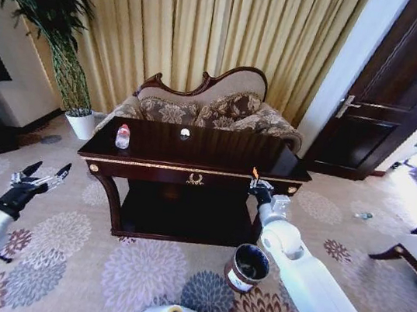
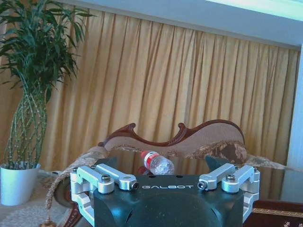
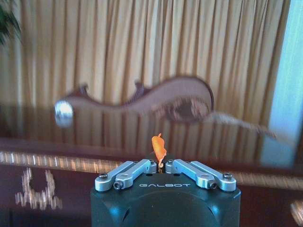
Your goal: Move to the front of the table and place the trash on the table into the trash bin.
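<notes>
Right end effector (image 1: 256, 180), pinching an orange scrap (image 3: 158, 147) at the bench (image 1: 194, 148) front edge, hung above and just behind the trash bin (image 1: 246, 267).

Head: we look forward and down on the table (image 1: 194, 148) from its front | both wrists: low, near its front edge, facing the sofa (image 2: 189, 139) | shared: sofa, curtain (image 3: 156, 42).
</notes>
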You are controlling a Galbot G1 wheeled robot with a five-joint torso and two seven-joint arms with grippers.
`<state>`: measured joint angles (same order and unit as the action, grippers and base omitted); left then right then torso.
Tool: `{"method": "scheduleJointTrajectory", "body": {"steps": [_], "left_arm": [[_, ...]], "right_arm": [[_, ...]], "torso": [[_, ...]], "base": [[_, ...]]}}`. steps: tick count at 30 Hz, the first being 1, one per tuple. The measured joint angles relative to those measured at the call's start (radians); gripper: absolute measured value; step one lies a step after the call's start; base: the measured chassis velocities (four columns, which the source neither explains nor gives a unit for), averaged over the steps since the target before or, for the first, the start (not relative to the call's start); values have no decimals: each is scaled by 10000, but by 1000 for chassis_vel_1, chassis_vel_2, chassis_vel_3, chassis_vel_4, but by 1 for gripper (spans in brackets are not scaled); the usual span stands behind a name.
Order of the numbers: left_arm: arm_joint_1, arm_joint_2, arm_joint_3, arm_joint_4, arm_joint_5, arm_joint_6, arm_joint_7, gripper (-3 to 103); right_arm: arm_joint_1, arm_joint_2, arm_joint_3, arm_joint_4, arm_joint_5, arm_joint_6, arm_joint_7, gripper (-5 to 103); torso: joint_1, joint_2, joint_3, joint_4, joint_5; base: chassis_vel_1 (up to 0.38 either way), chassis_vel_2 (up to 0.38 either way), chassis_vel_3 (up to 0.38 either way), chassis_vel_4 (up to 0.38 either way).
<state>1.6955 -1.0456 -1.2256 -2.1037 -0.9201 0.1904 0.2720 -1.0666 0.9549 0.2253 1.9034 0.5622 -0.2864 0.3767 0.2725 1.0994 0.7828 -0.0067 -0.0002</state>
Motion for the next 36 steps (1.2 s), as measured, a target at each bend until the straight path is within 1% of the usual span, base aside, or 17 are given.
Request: {"method": "scheduleJointTrajectory", "body": {"steps": [1, 3, 5, 7, 8, 11, 15, 22, 26, 29, 30, 31, 32, 33, 34, 35, 36], "left_arm": [[0, 0, 0, 0, 0, 0, 0, 100], [42, -10, -67, -11, -14, -22, 29, 100], [64, -10, -105, -11, -30, -27, 42, 100], [99, -9, -182, -11, -67, -41, 86, 100], [99, -9, -182, -11, -67, -41, 86, 100], [101, -7, -208, -12, -88, -45, 96, 100], [75, 28, -277, -130, -204, -35, 36, 100], [190, -9, -357, -138, -210, -39, 46, 100], [218, 59, -409, -138, -217, -46, 40, 100], [132, 157, -377, -249, -272, -14, -95, 100], [132, 157, -377, -249, -272, -14, -95, 100], [119, 167, -351, -285, -287, 4, -135, 100], [111, 173, -323, -321, -294, 16, -163, 100], [110, 176, -285, -373, -293, 33, -185, 100], [110, 176, -285, -373, -293, 33, -185, 100], [116, 174, -270, -402, -288, 36, -189, 100], [133, 172, -260, -416, -267, 39, -189, 100]], "right_arm": [[0, 0, 0, 0, 0, 0, 0, 3], [-256, 165, 139, -751, -145, -412, 26, 3], [-372, 237, 196, -1177, -264, -463, 9, 3], [-607, 444, 350, -2131, -562, -414, -198, 3], [-607, 444, 350, -2131, -562, -414, -198, 3], [-710, 577, 466, -2763, -848, -296, -430, 3], [-822, 787, 657, -4546, -2048, 169, -1128, 3], [-923, 1223, 1024, -5905, -2829, 607, -1082, 3], [-1137, 1446, 1468, -6074, -3049, 582, -1180, 2], [-1225, 1487, 1559, -6000, -3289, 540, -1269, 17], [-1225, 1487, 1559, -6000, -3289, 540, -1269, 17], [-1225, 1497, 1559, -5982, -3312, 540, -1249, 22], [-1225, 1505, 1559, -5970, -3327, 539, -1228, 22], [-1216, 1516, 1559, -5958, -3341, 539, -1197, 27], [-1216, 1516, 1559, -5958, -3341, 539, -1197, 27], [-1208, 1522, 1558, -5947, -3342, 540, -1179, 33], [-1202, 1526, 1557, -5931, -3342, 547, -1163, 33]], "torso": [[0, 0, 0, 0, 0], [2, -3, 4, -2, 3], [8, -8, 7, -5, 3], [13, -11, 8, -5, 4], [13, -11, 8, -5, 4], [13, -11, 8, -5, 5], [4, -5, 3, -3, 3], [7, -6, 5, -2, 5], [6, -6, 4, -3, 3], [5, -5, 4, -3, 1], [5, -5, 4, -3, 1], [5, -6, 3, -3, 2], [6, -5, 4, -3, 2], [6, -6, 4, -3, 1], [6, -6, 4, -3, 1], [6, -6, 4, -3, 3], [6, -6, 4, -3, 3]], "base": [[41, -72, -13, 63], [0, 0, 0, 0], [0, 0, 0, 0], [0, 0, 0, 0], [0, 0, 0, 0], [0, 0, 0, 0], [0, 0, 0, 0], [0, 0, 0, 0], [0, 0, 0, 0], [0, 0, 0, 0], [0, 0, 0, 0], [0, 0, 0, 0], [0, 0, 0, 0], [0, 0, 0, 0], [0, 0, 0, 0], [0, 0, 0, 0], [0, 0, 0, 0]]}}
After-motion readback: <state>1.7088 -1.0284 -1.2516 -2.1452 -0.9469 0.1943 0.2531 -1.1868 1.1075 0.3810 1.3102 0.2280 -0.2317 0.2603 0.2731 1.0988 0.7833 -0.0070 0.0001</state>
